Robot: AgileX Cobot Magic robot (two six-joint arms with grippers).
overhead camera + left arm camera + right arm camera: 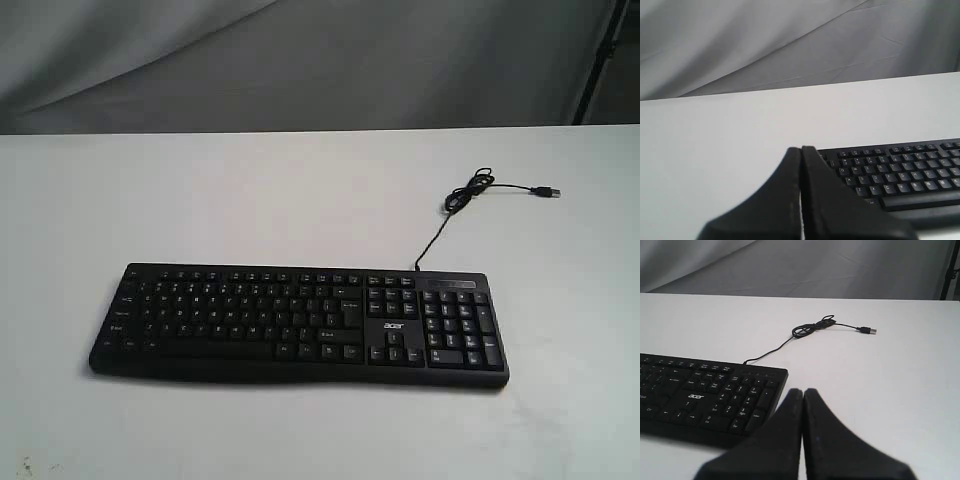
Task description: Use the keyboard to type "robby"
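Observation:
The black full-size keyboard (300, 322) lies flat on the white table (300, 190), numeric pad to the right and a white acer logo by the arrow keys. Its thin cable (470, 190) runs back from the top edge to a loose coil, ending in a USB plug (546, 191). No arm shows in the exterior view. My left gripper (801, 149) is shut, empty, near the keyboard's (900, 172) left end. My right gripper (803, 391) is shut, empty, beside the keyboard's (705, 395) numeric-pad corner. In the right wrist view the cable (810, 329) lies beyond.
Grey cloth (300, 60) hangs behind the table's far edge. A dark stand leg (598, 55) rises at the back right. White tabletop surrounds the keyboard on all sides.

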